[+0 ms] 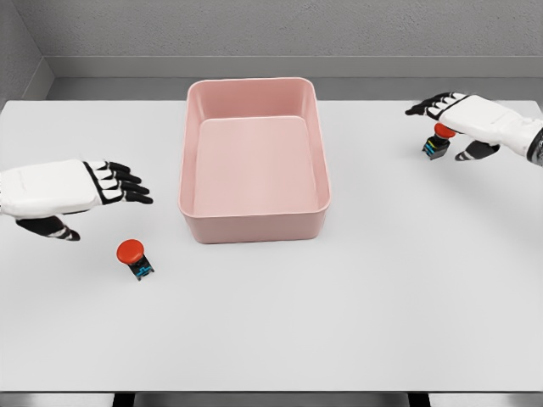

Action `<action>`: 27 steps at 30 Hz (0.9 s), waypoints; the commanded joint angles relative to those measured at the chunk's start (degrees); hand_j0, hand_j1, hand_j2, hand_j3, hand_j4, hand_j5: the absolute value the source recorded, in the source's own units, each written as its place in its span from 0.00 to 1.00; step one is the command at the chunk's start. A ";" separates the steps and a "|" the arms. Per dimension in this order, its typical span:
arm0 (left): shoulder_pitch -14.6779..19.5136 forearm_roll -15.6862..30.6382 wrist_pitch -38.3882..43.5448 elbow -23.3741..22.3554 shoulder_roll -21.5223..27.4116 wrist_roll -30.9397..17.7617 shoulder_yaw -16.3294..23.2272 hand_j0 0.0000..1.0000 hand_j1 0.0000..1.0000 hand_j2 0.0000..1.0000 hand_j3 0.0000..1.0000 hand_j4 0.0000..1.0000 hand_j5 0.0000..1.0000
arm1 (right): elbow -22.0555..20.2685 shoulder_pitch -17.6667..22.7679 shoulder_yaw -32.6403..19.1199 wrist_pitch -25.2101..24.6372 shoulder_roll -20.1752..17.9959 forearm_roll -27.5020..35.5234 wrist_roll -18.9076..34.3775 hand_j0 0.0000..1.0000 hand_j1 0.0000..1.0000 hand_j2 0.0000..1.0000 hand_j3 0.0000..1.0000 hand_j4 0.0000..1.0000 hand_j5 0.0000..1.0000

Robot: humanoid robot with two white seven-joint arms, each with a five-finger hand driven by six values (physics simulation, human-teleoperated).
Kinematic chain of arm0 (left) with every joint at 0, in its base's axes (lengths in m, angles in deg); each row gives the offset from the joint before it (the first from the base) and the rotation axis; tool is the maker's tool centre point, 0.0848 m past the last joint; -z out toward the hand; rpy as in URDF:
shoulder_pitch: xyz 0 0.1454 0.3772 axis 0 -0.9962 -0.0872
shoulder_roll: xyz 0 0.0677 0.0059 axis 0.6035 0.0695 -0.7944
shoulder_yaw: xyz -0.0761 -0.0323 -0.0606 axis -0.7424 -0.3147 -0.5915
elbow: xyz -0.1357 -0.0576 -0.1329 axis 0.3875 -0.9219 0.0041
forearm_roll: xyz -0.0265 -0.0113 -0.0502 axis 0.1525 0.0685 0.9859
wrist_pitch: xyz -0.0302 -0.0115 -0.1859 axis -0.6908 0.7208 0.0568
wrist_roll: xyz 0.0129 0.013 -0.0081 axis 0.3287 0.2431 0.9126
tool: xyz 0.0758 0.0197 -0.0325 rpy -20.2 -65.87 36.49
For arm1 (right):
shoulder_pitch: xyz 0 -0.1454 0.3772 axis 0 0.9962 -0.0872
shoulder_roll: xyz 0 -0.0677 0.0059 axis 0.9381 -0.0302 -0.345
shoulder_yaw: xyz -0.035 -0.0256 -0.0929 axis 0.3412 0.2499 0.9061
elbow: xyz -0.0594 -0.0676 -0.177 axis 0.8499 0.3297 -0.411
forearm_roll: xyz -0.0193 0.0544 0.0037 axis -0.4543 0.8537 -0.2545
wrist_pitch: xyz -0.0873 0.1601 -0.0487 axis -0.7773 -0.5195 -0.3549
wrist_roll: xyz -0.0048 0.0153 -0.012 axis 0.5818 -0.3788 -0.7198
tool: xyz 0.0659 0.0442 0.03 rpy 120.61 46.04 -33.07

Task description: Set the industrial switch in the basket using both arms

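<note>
A pink rectangular plastic basket [254,161] is sitting near the middle of the white desk [356,314], its inside showing nothing but its own floor. One small industrial switch with a red round button on a dark base [133,258] is standing on the desk just left of the basket's near corner, tilted slightly. The white left hand [72,193] is hovering above and to the left of it, fingers stretched out and apart, touching nothing; its arm is cut off by the picture's left edge. A second red-capped switch [438,144] is lying far right, half hidden beneath the right hand [467,119]. That hand's fingers are arching over it, seemingly not yet closed around it.
</note>
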 commanded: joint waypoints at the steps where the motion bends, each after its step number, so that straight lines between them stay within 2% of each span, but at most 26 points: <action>1: 0.01 -0.40 0.09 0.14 -0.17 -0.17 1.85 1.00 1.00 1.00 1.00 1.00 1.00 | 4.56 -0.53 -0.12 -0.04 1.45 -1.95 1.14 1.00 1.00 1.00 1.00 1.00 1.00; 3: 0.09 -1.88 0.09 0.23 -0.52 -0.17 3.52 1.00 1.00 1.00 1.00 1.00 1.00 | 6.75 -1.49 0.05 -0.04 3.12 -3.61 1.14 1.00 1.00 1.00 1.00 1.00 1.00; 5: 0.18 -3.56 0.09 0.32 -1.40 -0.17 3.87 1.00 1.00 1.00 1.00 1.00 1.00 | 11.24 -3.08 0.05 -0.04 5.50 -5.37 1.14 1.00 1.00 1.00 1.00 1.00 1.00; 11: 0.44 -3.91 0.09 0.32 -1.57 -0.26 5.19 1.00 1.00 1.00 1.00 1.00 1.00 | 13.17 -4.75 0.23 -0.04 7.60 -8.27 1.14 1.00 1.00 1.00 1.00 1.00 1.00; 13: 0.44 -4.97 0.09 0.32 -2.54 -0.26 5.46 1.00 1.00 1.00 1.00 1.00 1.00 | 16.16 -5.63 0.14 -0.04 9.18 -9.24 1.14 1.00 1.00 1.00 1.00 1.00 1.00; 20: 0.44 -5.93 0.09 0.23 -3.60 -0.17 8.01 1.00 1.00 1.00 1.00 1.00 1.00 | 16.60 -6.07 0.05 -0.04 10.15 -11.18 0.87 1.00 1.00 1.00 1.00 1.00 1.00; 27: 0.80 -7.60 0.09 -0.56 -3.07 0.09 7.92 0.98 0.98 0.98 0.98 0.98 0.98 | 16.60 -6.07 -0.21 -0.04 9.98 -12.84 0.34 1.00 1.00 1.00 1.00 1.00 1.00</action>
